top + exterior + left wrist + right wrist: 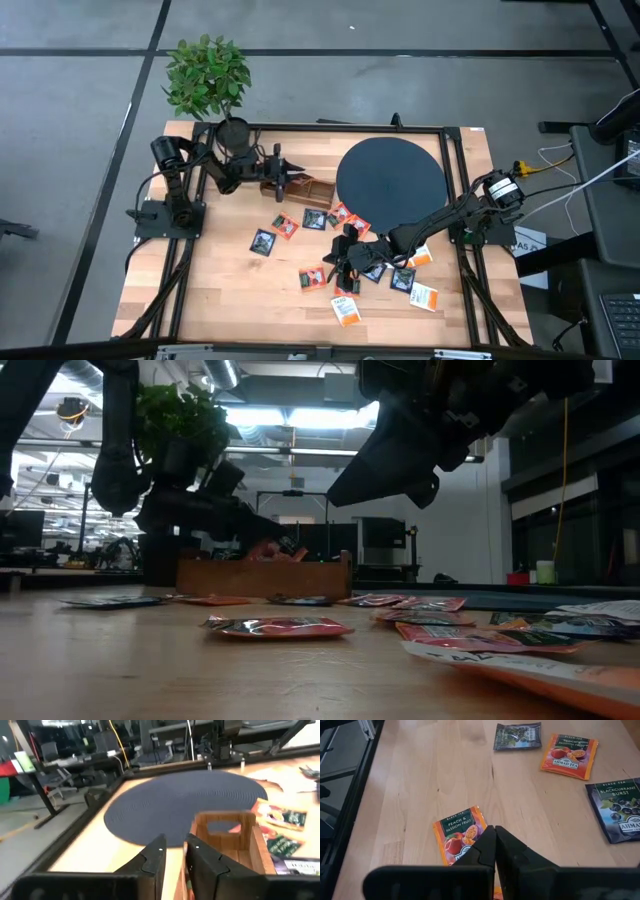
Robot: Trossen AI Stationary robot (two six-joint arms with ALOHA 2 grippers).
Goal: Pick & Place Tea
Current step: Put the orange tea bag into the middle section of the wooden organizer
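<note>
Several tea sachets lie flat on the wooden table, among them a dark one, a red one and a white-and-orange one. My right gripper hangs shut above an orange peach sachet, clear of the table in the low view. My left gripper points level at the left end of the wooden tray, its fingers a narrow gap apart and empty. Reddish sachets stick up out of the tray.
A big black round disc lies at the back right, just beyond the tray's end wall. A potted plant stands at the far left corner. A dark blackcurrant sachet and another orange one lie near my right gripper.
</note>
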